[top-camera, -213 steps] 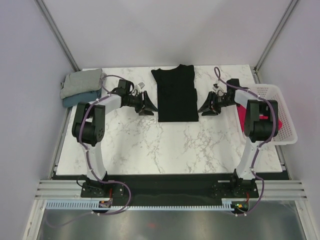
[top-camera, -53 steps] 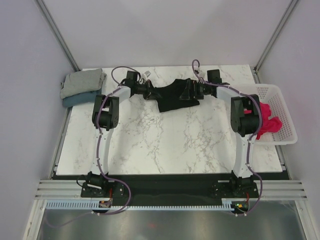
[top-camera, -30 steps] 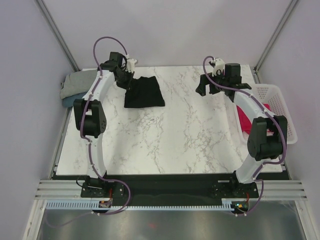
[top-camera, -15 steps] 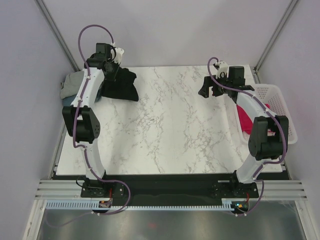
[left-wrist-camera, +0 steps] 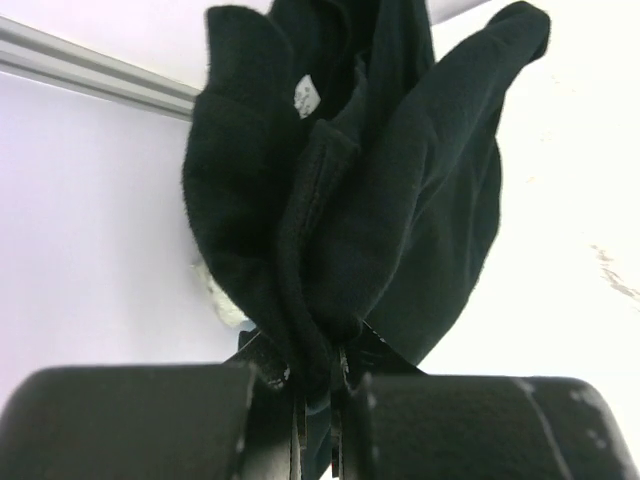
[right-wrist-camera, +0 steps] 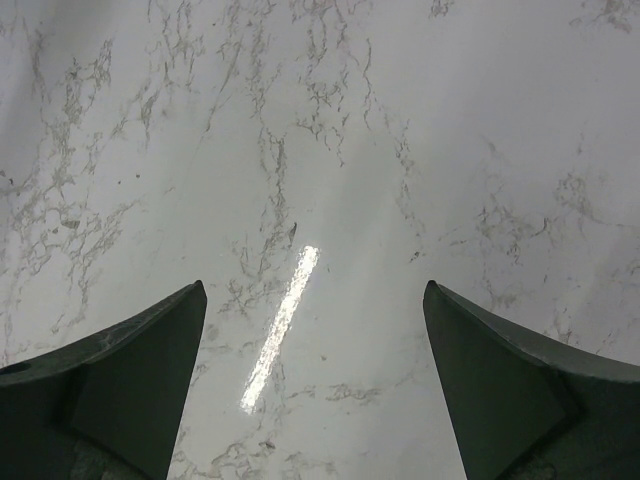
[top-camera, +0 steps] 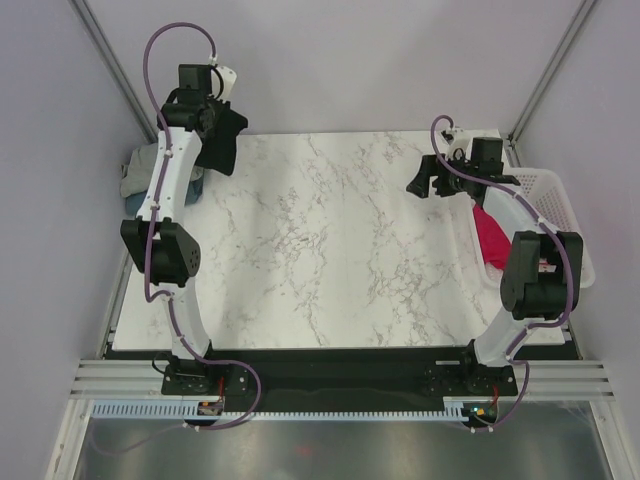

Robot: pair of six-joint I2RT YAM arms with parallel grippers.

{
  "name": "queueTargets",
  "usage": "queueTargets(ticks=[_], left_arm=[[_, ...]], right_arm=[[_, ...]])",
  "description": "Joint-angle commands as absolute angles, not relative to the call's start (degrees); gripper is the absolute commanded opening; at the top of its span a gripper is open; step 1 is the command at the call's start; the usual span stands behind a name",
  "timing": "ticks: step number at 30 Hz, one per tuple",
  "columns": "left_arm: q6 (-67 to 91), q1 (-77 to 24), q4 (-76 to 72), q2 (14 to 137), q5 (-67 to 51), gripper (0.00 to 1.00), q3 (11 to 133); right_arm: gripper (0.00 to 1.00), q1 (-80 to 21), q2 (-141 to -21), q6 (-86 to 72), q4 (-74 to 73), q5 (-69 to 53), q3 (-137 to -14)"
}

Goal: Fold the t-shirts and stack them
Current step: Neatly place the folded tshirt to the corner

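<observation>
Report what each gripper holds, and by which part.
Left gripper: the black t-shirt, pinched at a bunched fold of its cloth. Right gripper: open, holding nothing.

Four t-shirts in all: one black t-shirt [top-camera: 226, 140], one grey t-shirt [top-camera: 133, 168], one dusty blue t-shirt [top-camera: 196, 184] showing only as a sliver, one pink-red t-shirt [top-camera: 490, 232]; one white tag [left-wrist-camera: 304, 97]; one white mesh basket [top-camera: 560, 200]; one marble table [top-camera: 340, 260]; two arms, left arm [top-camera: 165, 190] and right arm [top-camera: 520, 215]; two grippers, left gripper [left-wrist-camera: 318, 378] and right gripper [right-wrist-camera: 312, 300]
</observation>
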State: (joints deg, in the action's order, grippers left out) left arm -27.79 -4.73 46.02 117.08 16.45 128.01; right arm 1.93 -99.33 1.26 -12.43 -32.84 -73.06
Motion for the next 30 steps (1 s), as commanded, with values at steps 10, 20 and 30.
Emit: queueTargets(ticks=[10, 20, 30], left_arm=[[-33.31, -2.11, 41.84, 112.5, 23.29, 0.02, 128.33], [-34.45, -0.09, 38.77, 112.59, 27.77, 0.02, 124.2], [-46.39, 1.48, 15.34, 116.1, 40.86, 0.02, 113.04]], right_arm=[[0.98, 4.3, -98.35, 0.18, -9.49, -37.61, -72.07], [0.98, 5.1, -99.58, -1.84, -9.05, -39.2, -71.72], [0.98, 5.62, -100.37, -2.46, -8.61, -40.08, -71.1]])
